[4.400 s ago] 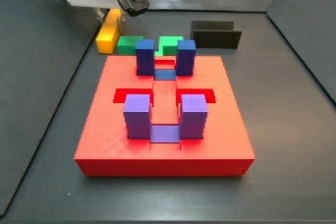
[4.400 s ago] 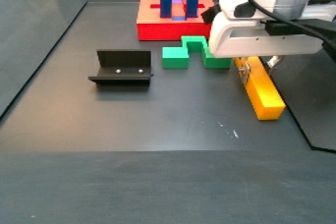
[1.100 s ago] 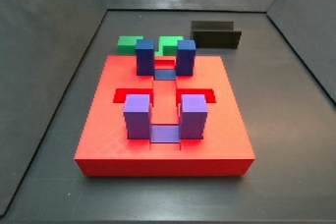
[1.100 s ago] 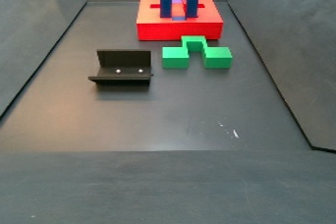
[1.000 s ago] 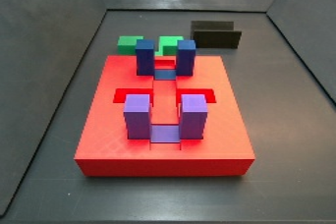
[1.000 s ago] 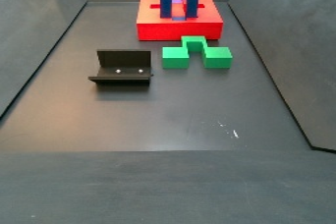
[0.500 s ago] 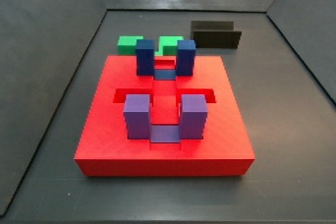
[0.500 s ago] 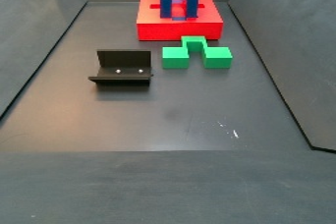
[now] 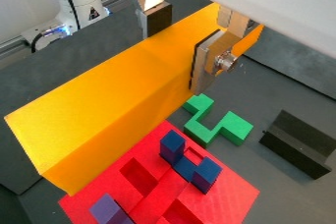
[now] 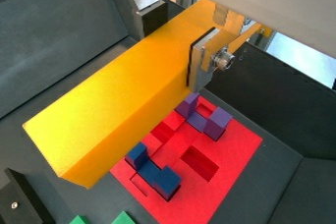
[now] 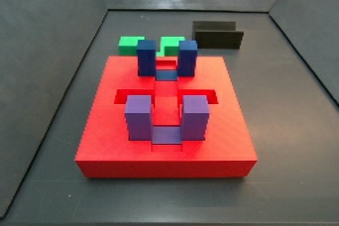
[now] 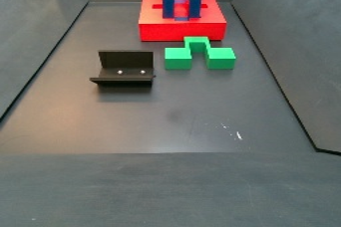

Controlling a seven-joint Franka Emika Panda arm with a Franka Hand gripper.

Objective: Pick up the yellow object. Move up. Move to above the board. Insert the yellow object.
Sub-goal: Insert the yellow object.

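In both wrist views the gripper (image 9: 178,31) is clamped on the yellow bar (image 9: 125,100), its silver fingers (image 9: 210,56) pressed flat against the bar's long sides, holding it high in the air. Below it lies the red board (image 10: 210,154) with its purple and dark-blue blocks (image 10: 207,118). Neither gripper nor bar appears in the side views. There the board (image 11: 166,126) rests on the dark floor, the green block (image 12: 200,54) just beside its edge, and the fixture (image 12: 123,69) stands to one side of that block.
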